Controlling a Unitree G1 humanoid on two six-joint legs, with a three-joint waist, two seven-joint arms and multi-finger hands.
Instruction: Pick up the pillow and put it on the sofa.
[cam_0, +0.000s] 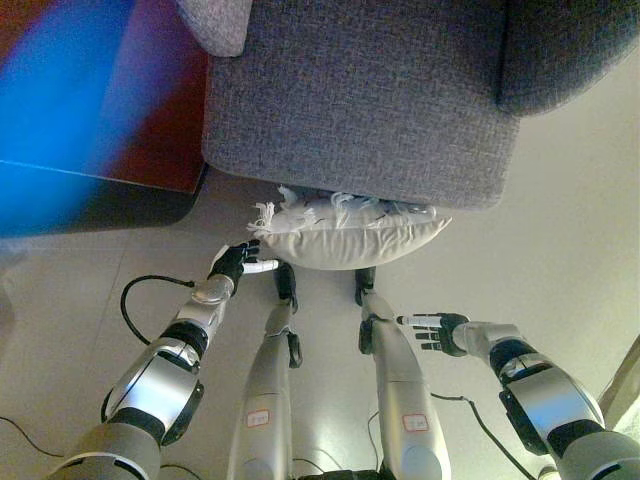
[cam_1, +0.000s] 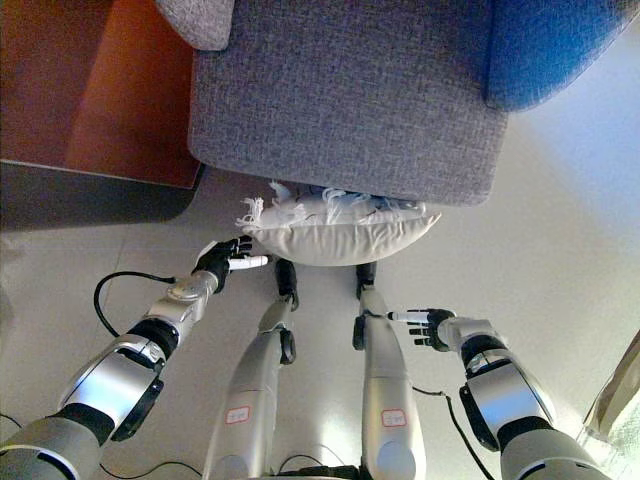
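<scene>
Left hand (cam_0: 236, 262) low at the cream pillow's (cam_0: 350, 238) left end, fingers spread and straight, white tips just beside the cloth, nothing gripped. Right hand (cam_0: 440, 332) open too, fingers apart, well below the pillow's right end. Pillow down on the pale floor (cam_0: 560, 220), long axis left to right, fringed top edge tucked against the grey sofa's (cam_0: 370, 100) front.

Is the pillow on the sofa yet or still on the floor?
On the floor: the pillow lies against the grey sofa's front edge, below the seat, neither hand holding it.
</scene>
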